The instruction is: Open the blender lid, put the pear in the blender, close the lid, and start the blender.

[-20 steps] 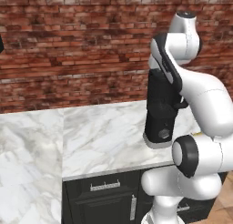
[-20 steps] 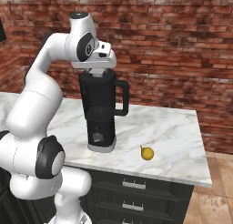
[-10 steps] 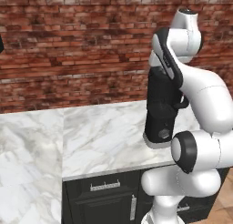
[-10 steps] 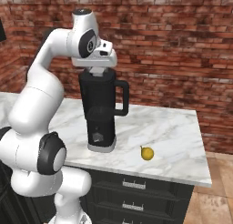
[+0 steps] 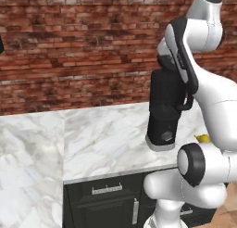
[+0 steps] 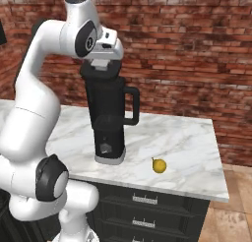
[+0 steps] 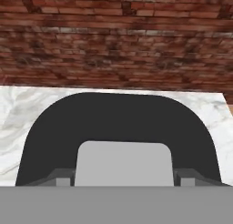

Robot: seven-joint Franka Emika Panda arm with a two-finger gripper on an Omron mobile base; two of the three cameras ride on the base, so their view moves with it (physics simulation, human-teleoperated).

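the end effector (image 6: pixel 102 68) sits right on top of the blender lid (image 7: pixel 120 127) (its opening cannot be told). the blender (image 6: pixel 109 119) stands on the marble bench (image 6: pixel 187 152), the pear (image 6: pixel 158 165) at its 4 o'clock, apart.

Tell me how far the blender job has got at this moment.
Only the opening looks finished. The blender lid is lifted off the blender, and the pear lies on the marble counter beside its base. In hand: the gripper is right at the lid's grey cap. Left: loading the pear, closing, starting.
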